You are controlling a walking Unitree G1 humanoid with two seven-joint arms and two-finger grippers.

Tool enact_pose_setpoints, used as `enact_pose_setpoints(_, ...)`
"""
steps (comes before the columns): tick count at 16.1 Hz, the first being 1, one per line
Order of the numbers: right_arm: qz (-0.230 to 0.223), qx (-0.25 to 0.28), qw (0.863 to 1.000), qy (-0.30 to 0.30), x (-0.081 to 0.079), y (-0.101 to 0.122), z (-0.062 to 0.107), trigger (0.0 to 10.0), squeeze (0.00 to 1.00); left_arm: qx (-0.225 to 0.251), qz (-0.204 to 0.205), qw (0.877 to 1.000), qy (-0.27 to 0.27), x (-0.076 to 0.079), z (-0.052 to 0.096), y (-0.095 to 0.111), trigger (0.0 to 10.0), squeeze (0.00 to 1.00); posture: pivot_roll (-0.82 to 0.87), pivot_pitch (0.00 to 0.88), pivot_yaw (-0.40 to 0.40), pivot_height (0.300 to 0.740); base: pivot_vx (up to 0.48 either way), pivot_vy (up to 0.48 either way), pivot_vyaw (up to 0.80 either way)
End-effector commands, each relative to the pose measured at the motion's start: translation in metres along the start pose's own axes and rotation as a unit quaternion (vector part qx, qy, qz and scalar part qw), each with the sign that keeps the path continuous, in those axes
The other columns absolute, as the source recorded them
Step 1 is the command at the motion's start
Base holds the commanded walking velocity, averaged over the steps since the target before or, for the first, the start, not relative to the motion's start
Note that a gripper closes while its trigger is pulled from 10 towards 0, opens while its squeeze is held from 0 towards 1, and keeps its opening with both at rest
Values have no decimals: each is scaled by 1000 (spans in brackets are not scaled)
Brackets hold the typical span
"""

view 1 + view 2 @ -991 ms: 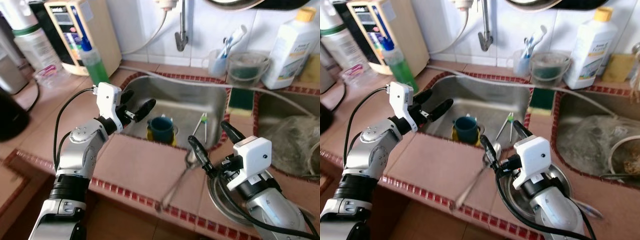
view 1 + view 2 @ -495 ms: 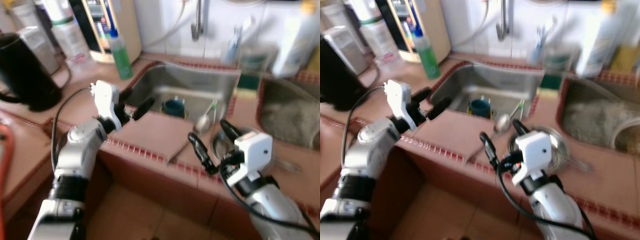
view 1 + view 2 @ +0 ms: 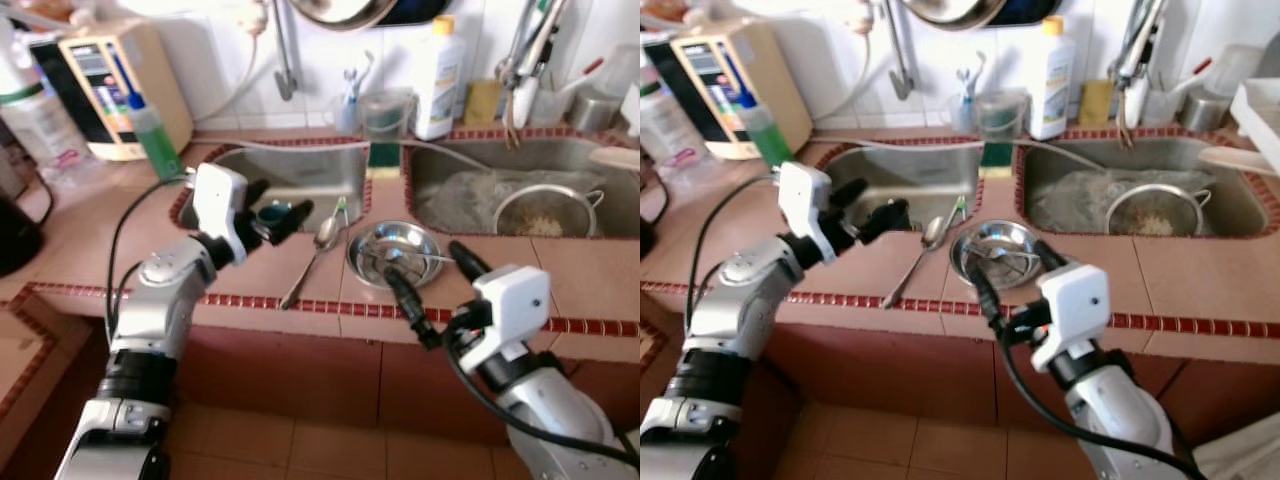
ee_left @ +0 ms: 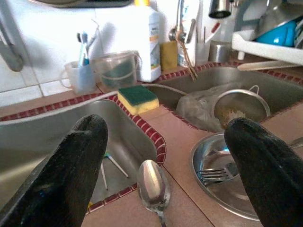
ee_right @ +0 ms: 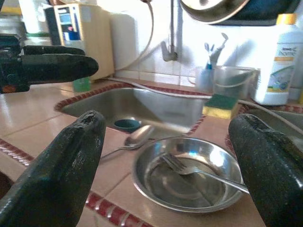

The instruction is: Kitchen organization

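The right gripper (image 3: 430, 290) is hovering at the near edge of the tiled counter (image 3: 300, 320) with its two black fingers spread wide and gripping nothing, pointing toward the steel bowl (image 3: 397, 253). The bowl is sitting on the counter just beyond the fingertips, with a fork (image 5: 199, 173) lying inside it. The left gripper (image 3: 272, 206) is hanging above the near rim of the left sink (image 3: 300, 172), fingers likewise spread wide and empty. A long spoon (image 3: 312, 256) is lying on the counter between the two grippers, its bowl end near the sink rim and its handle running toward the near counter edge, just left of the steel bowl. A dark blue cup (image 3: 272, 211) is standing in the left sink. A yellow-green sponge (image 4: 138, 99) is resting on the divider between the sinks. In the right sink (image 3: 520, 165), a strainer (image 3: 544, 211) is sitting beside a crumpled plastic bag (image 3: 455, 200). A white bottle (image 3: 438, 77) is standing at the far wall.
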State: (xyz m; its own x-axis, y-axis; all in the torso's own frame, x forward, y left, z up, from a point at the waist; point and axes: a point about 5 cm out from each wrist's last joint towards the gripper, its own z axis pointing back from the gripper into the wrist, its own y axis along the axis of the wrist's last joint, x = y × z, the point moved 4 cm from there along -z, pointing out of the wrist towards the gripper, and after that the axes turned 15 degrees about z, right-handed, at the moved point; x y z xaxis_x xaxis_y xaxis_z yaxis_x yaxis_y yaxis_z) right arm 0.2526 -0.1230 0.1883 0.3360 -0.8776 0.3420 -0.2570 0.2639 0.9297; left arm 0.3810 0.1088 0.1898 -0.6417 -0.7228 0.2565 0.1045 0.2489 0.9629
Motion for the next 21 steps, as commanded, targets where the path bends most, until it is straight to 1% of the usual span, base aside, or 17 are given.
enact_pose_setpoints(1,0,8,1000,3,-2,4,-3,10000,0,-41,-25,999,14,-9,7,-9,10000,0,-321,58,140,736,0,0,0)
enact_pose_setpoints(2,3,1,1000,5,-2,2,-4,10000,0,-81,-47,995,35,-16,9,-20,10000,0,-319,59,139,736,0,0,0)
enact_pose_setpoints(3,4,-4,1000,7,-3,0,-4,10000,0,-91,-44,994,46,-19,10,-24,10000,0,-319,59,139,736,0,0,0)
enact_pose_setpoints(4,6,-24,1000,12,-6,-7,-4,10000,0,-123,-58,989,62,-23,10,-34,10000,0,-315,60,139,736,0,0,0)
enact_pose_setpoints(8,15,-56,998,17,-11,-18,-3,10000,0,-148,-62,985,67,-22,11,-46,10000,0,-316,62,139,736,0,0,0)
enact_pose_setpoints(10,24,-83,996,25,-16,-28,0,10000,0,-159,-65,983,67,-20,11,-51,10000,0,-315,65,138,736,0,0,0)
enact_pose_setpoints(11,33,-93,995,21,-16,-32,0,10000,0,-164,-61,982,70,-20,10,-52,10000,0,-314,67,138,736,0,0,0)
enact_pose_setpoints(13,37,-92,995,20,-16,-32,0,10000,0,-175,-64,980,73,-19,9,-55,10000,0,-314,67,139,736,0,0,0)
enact_pose_setpoints(14,40,-92,995,21,-16,-32,0,10000,0,-184,-72,978,74,-16,8,-58,10000,0,-313,67,140,736,0,0,0)
enact_pose_setpoints(15,40,-93,995,20,-17,-33,-1,10000,0,-189,-76,977,63,-9,5,-61,10000,0,-313,66,139,736,0,0,0)
enact_pose_setpoints(16,41,-92,995,20,-17,-32,-1,10000,0,-190,-74,977,54,-3,4,-62,10000,0,-311,67,140,736,0,0,0)
enact_pose_setpoints(18,41,-89,995,22,-19,-32,-2,10000,0,-195,-64,978,33,13,-2,-69,10000,0,-308,69,140,736,0,0,0)
enact_pose_setpoints(19,42,-89,995,23,-20,-31,-3,10000,0,-196,-63,978,30,16,-3,-70,10000,0,-307,69,141,736,0,0,0)
enact_pose_setpoints(20,40,-88,995,22,-20,-31,-3,10000,0,-196,-60,979,23,24,-7,-72,10000,0,-306,68,143,736,0,0,0)
enact_pose_setpoints(21,39,-87,995,22,-20,-31,-4,10000,0,-195,-58,979,23,26,-9,-72,10000,0,-306,68,143,736,0,0,0)
